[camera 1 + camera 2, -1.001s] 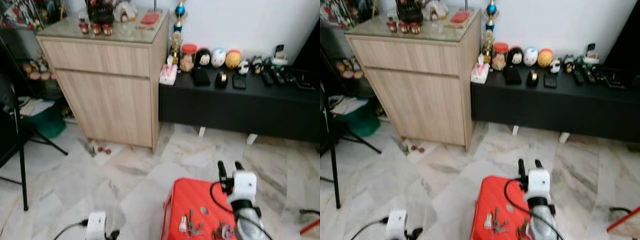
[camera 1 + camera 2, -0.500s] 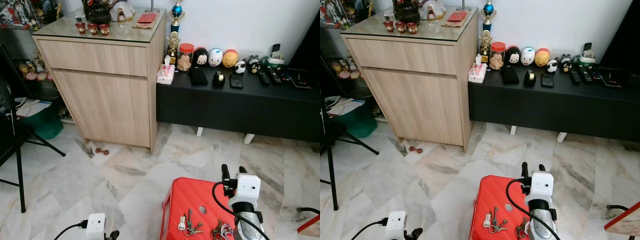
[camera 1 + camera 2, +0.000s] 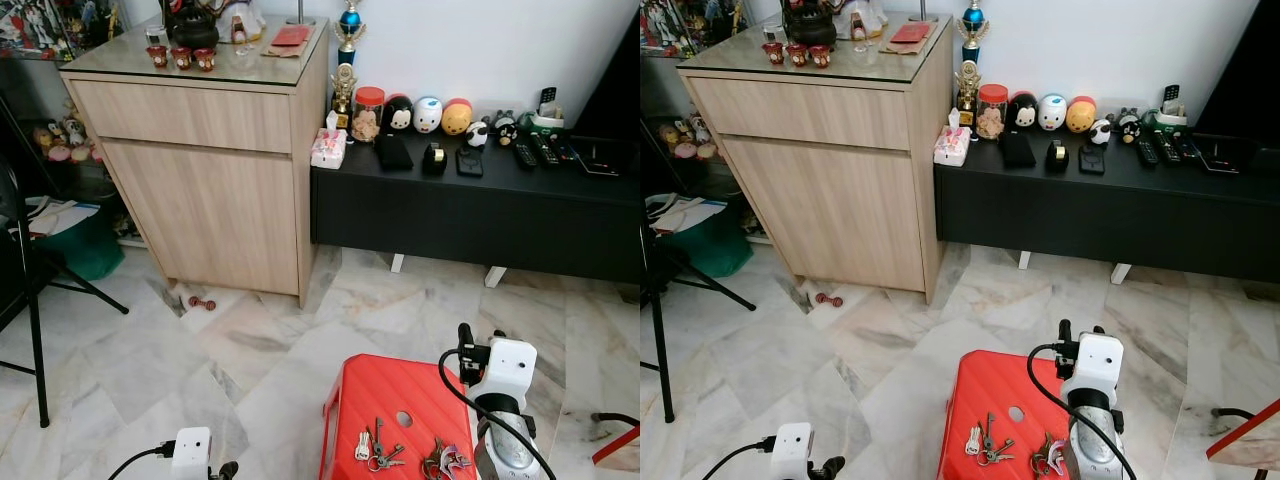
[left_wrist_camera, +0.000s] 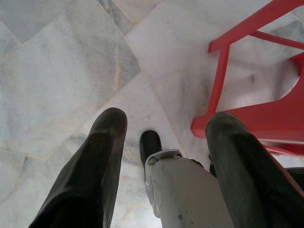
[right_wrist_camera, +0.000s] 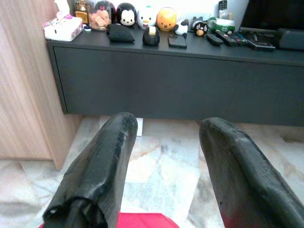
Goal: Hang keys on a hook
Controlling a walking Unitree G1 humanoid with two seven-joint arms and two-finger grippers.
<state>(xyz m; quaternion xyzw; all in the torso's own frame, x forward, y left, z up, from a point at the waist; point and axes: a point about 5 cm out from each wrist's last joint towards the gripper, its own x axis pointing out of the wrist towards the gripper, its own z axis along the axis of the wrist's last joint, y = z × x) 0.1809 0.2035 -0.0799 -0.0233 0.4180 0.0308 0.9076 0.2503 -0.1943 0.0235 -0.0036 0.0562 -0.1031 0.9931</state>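
Keys (image 3: 376, 452), a small silver bunch, lie flat on the seat of the red plastic stool (image 3: 380, 400) just in front of the robot, with a second, more colourful bunch (image 3: 443, 460) beside them toward the right arm. Compared with a second ago the whole scene has steadied and sharpened (the camera has stopped shifting, so the robot seems to have settled in front of the stool). The right gripper (image 3: 478, 338) has drifted to the right and now hovers past the far right edge of the stool, well above the seat and pointing forward at the black TV bench (image 5: 156, 66); its two black fingers (image 5: 102, 171) stand apart with nothing between them. Neither bunch has moved.

The left gripper (image 4: 164, 161) hangs low beside the stool leg, its fingers also spread and empty, aimed at the marble floor (image 4: 61, 71).

My reading: the approach is over and the pick-up has not begun. The right arm would need to tip down and come back over the seat to reach the silver keys. No hook can be made out, so the hanging place must be found afterwards.
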